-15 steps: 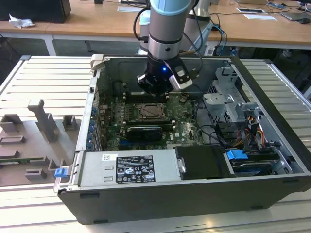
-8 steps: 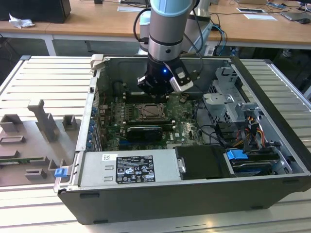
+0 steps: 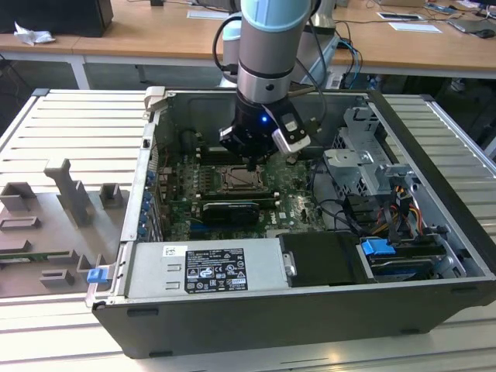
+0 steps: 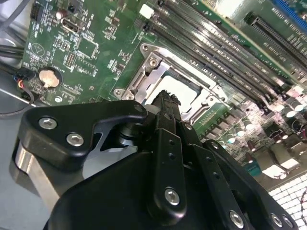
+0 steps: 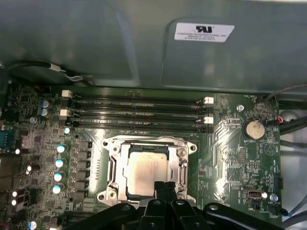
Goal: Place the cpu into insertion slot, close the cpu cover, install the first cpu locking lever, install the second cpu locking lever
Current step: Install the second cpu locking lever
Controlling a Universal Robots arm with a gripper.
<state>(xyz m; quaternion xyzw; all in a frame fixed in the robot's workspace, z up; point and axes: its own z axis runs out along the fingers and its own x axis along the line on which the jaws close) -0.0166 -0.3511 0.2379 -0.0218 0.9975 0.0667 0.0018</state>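
Gripper (image 5: 164, 188) fingers pressed together, holding nothing, tips above the cpu cover (image 5: 181, 158). Beneath the cover's window lies the cpu (image 5: 146, 168), seated in the insertion slot (image 3: 236, 180). Beyond, at twelve o'clock, run memory slots (image 5: 136, 114).

far: wooden desks (image 3: 155, 35) with papers | near: ribbed grey metal table (image 3: 70, 124) | light: bright, even
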